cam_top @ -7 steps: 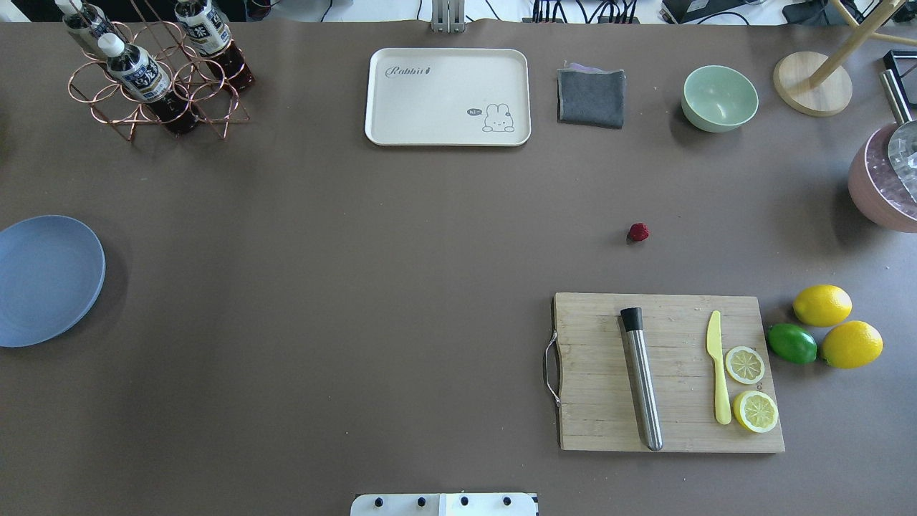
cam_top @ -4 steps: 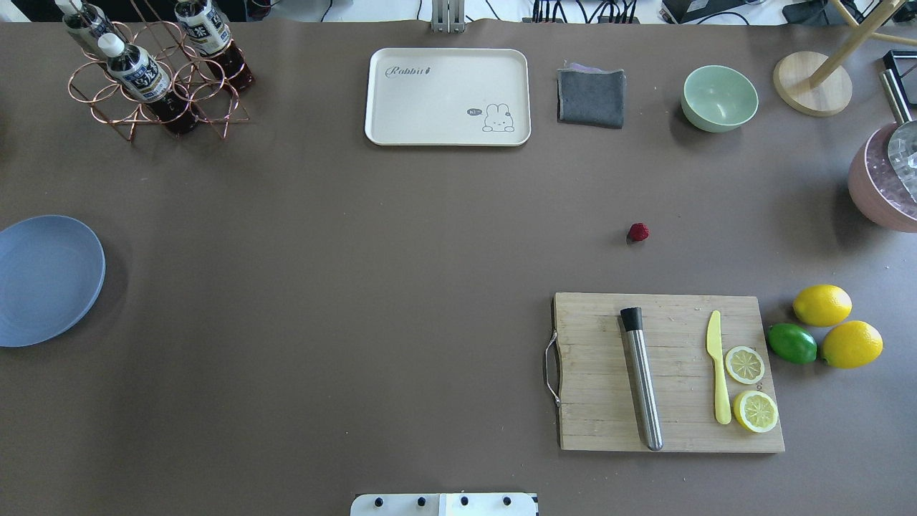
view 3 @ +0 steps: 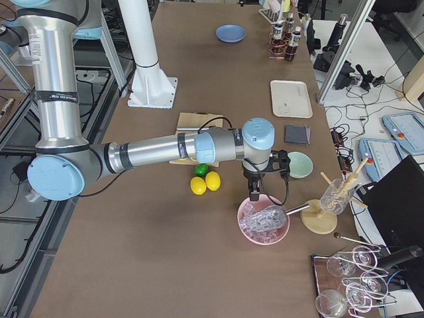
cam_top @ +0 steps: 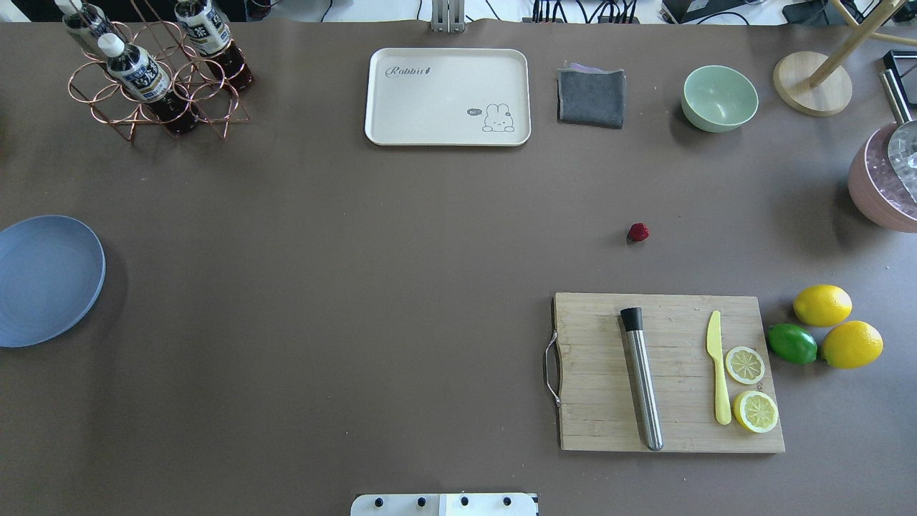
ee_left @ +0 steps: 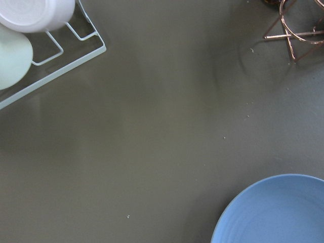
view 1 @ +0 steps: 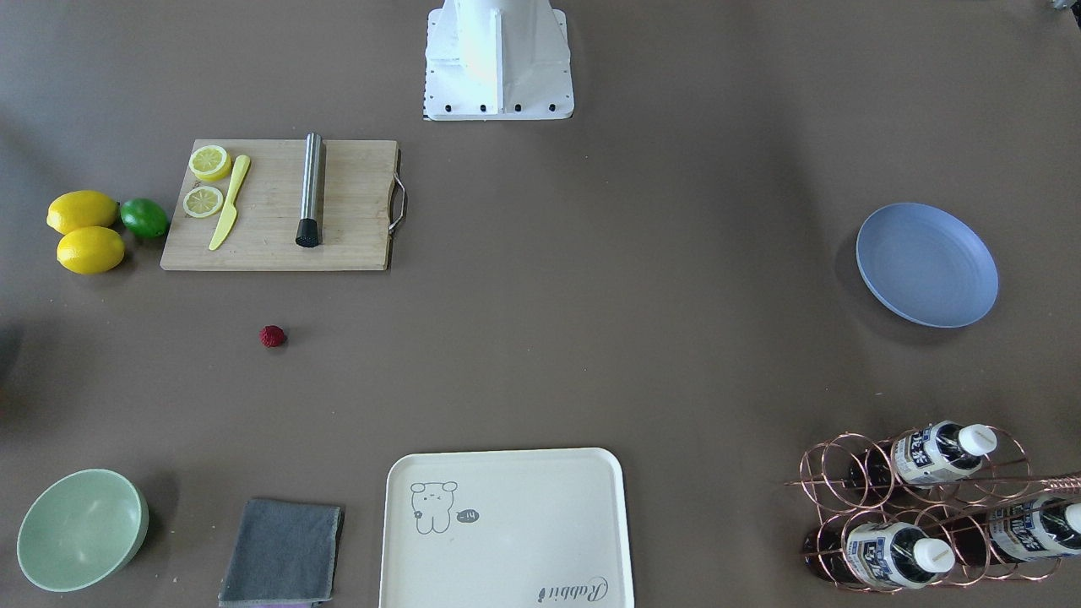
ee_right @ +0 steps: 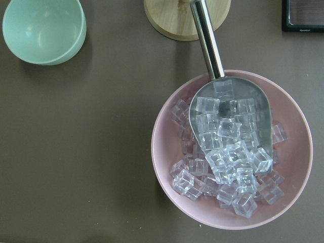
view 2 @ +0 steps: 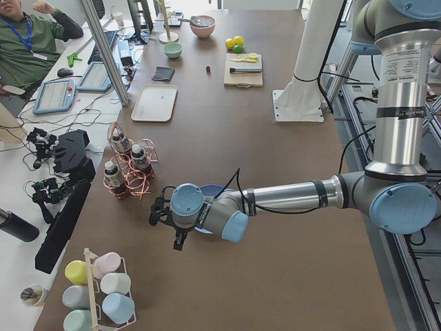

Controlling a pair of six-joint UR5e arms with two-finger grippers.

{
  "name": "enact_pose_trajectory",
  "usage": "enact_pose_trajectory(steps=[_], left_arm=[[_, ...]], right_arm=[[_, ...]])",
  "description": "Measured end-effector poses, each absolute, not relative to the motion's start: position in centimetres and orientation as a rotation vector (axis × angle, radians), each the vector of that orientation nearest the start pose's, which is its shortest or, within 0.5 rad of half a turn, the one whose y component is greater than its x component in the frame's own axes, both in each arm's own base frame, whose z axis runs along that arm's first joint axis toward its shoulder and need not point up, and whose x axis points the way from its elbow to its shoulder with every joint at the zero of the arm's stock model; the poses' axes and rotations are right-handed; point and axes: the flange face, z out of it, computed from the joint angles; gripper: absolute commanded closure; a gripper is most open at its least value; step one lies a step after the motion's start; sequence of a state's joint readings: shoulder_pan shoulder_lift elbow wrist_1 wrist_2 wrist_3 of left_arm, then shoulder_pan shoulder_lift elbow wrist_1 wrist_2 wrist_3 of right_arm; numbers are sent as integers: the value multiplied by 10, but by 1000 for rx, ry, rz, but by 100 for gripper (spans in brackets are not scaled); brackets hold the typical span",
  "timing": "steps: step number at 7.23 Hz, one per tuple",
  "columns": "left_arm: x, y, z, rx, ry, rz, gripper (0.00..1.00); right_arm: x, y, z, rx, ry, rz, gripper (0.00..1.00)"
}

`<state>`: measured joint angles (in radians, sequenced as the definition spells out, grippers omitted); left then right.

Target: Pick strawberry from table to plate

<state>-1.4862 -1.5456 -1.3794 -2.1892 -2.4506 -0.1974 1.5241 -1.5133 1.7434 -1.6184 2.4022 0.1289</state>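
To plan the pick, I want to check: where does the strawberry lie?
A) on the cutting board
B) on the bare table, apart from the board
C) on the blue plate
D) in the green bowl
B: the strawberry rests on the bare table, clear of the cutting board and far from the plate.

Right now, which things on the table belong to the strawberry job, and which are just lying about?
Job: strawberry, plate, table.
Lying about: tray, cloth, green bowl, cutting board, lemons, lime, bottles, ice bowl.
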Motion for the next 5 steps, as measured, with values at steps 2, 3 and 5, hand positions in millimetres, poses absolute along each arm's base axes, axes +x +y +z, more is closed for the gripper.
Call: enact_pose_trajectory(steps=[2,3,5], left_arm=[[19,-488,700,230,950,50,2],[34,-484,707,231,966,55,2],[55,-472,722,227,982,87,2]], right_arm=[[22,-526,535,89,-845,12,0],[17,-528,532,88,-848,17,0],[8,-530,526,90,-853,27,0]])
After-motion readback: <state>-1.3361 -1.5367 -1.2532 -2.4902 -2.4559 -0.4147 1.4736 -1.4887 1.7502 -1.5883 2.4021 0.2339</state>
